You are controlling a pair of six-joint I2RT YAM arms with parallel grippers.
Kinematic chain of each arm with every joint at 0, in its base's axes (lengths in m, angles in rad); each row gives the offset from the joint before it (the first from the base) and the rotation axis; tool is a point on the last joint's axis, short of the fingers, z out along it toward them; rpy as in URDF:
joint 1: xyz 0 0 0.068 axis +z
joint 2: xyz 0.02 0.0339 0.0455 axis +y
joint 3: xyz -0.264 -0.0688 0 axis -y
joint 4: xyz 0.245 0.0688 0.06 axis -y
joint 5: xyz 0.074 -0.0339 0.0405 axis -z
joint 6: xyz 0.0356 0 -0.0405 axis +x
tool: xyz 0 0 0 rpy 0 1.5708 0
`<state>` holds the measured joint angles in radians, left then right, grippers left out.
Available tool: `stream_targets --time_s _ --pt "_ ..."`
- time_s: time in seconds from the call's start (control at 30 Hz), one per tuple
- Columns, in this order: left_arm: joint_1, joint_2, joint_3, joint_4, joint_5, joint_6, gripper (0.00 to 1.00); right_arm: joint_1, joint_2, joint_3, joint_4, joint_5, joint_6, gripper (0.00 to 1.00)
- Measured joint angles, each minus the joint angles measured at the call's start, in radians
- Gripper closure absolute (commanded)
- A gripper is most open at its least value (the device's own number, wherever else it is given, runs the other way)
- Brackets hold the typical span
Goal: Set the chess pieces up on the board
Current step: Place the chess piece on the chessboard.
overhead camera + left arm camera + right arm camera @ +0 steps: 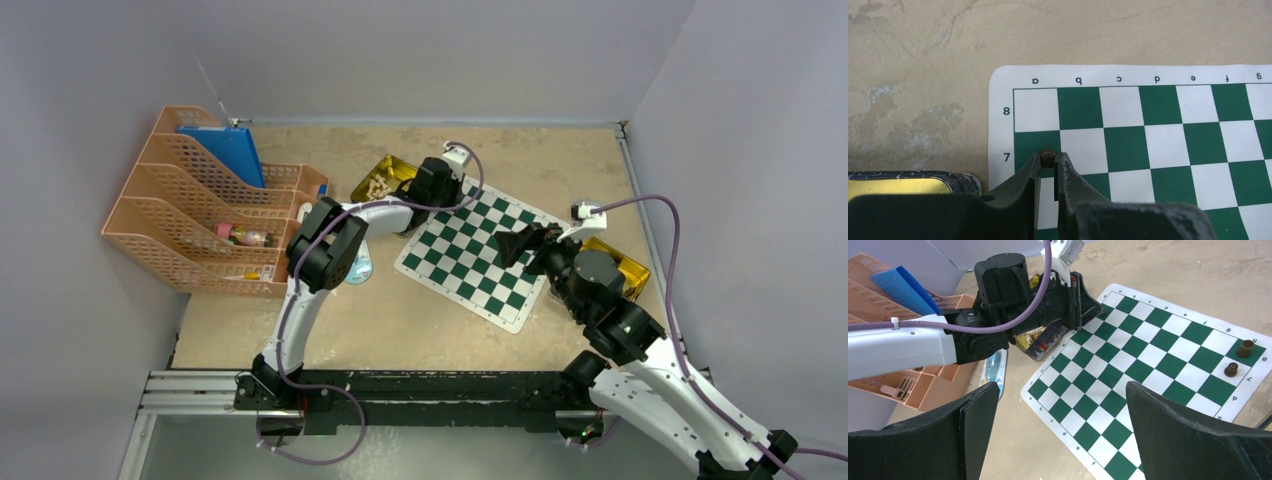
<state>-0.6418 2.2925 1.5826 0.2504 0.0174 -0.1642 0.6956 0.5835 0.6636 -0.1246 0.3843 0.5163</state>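
Left jaws pinch a piece (1048, 158) by its top over a7 on the board (1158, 145) — it could slip and topple on release — right jaws gape empty

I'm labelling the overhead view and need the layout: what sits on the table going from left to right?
orange file rack → gold tin of pale pieces → chess board → second gold tin

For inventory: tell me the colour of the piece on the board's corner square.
Dark brown; corner piece shows best in the right wrist view.
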Motion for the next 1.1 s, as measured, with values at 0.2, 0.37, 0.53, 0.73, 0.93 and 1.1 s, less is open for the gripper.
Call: stream_targets --time_s 0.2,0.37,0.53,0.73,0.93,1.1 --pt "0.000 0.009 0.013 0.013 -0.006 0.012 0.94 0.000 0.006 0.000 0.001 0.000 -0.002 0.01" --pt "0.000 0.029 0.017 0.023 -0.007 0.020 0.91 0.000 0.012 0.000 0.001 0.000 -0.004 0.01" --pt "0.000 0.031 0.020 0.024 -0.008 0.027 0.82 0.000 0.012 0.000 0.001 0.000 -0.004 0.01" --pt "0.000 0.032 0.028 0.009 -0.018 0.028 0.70 0.000 0.012 0.000 0.001 0.000 -0.005 0.01" --pt "0.000 0.032 0.051 -0.018 -0.021 0.027 0.60 0.000 0.013 0.000 0.003 -0.002 -0.007 0.01" --pt "0.000 0.032 0.073 -0.055 -0.011 0.025 0.56 0.000 0.026 0.000 0.003 -0.007 -0.012 0.01"
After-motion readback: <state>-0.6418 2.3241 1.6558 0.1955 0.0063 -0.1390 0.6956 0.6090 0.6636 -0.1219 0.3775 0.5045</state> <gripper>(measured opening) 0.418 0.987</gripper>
